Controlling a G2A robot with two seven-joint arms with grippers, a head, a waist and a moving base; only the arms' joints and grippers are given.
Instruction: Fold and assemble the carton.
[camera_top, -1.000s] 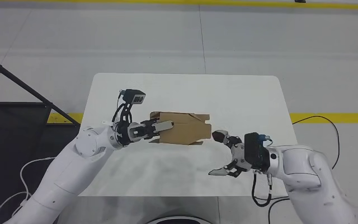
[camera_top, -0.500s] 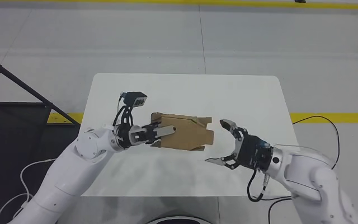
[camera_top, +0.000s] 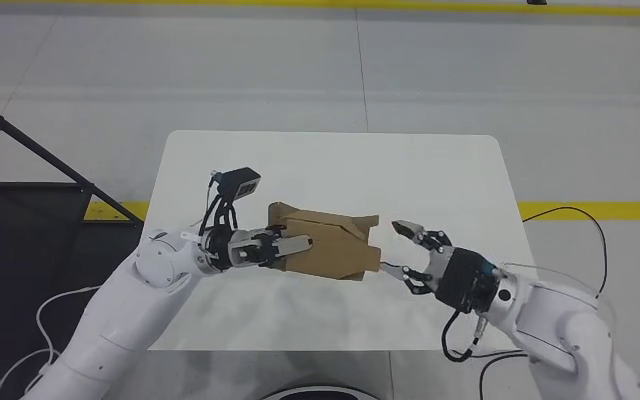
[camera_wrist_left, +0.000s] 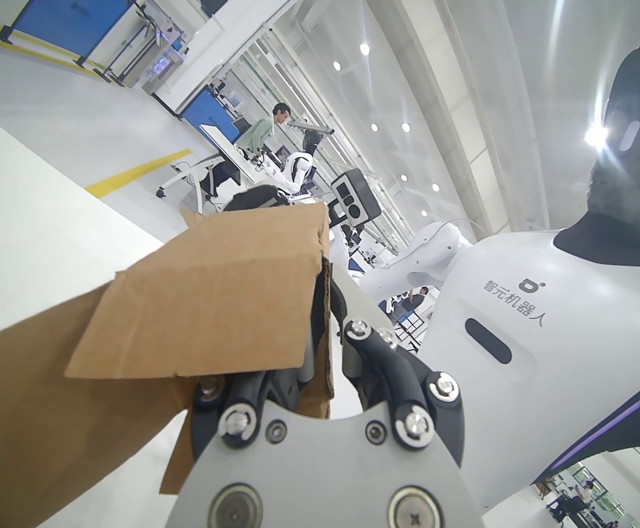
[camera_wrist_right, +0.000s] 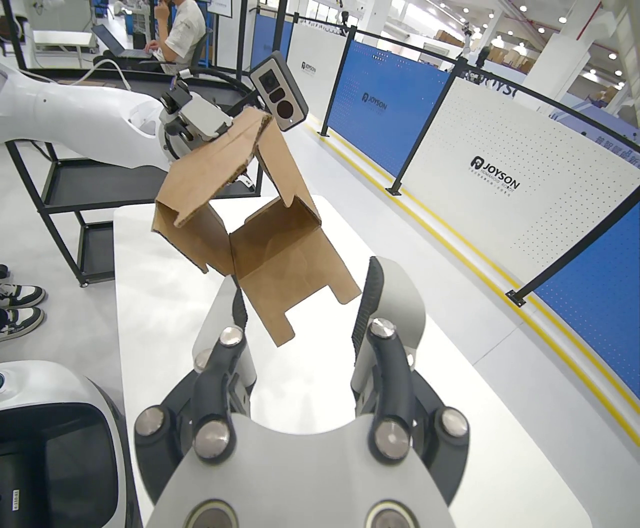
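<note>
A brown cardboard carton (camera_top: 325, 243), partly opened with loose flaps, hangs above the middle of the white table (camera_top: 440, 170). My left gripper (camera_top: 285, 245) is shut on the carton's left end; in the left wrist view its fingers pinch a cardboard wall (camera_wrist_left: 320, 340). My right gripper (camera_top: 400, 248) stands open just right of the carton. In the right wrist view the carton's (camera_wrist_right: 260, 235) lower flap hangs between the two spread fingers (camera_wrist_right: 367, 300), and I cannot tell whether it touches them.
A black rack (camera_wrist_right: 65, 185) stands off the table's left side. Blue and white partition panels (camera_wrist_right: 450, 130) and a yellow floor line (camera_top: 575, 210) lie beyond the table. The table around the carton is bare white surface.
The right gripper rose from the table's front and came up to the carton's right end, closing partway. The left gripper tilted the carton a little, its right end dropping.
</note>
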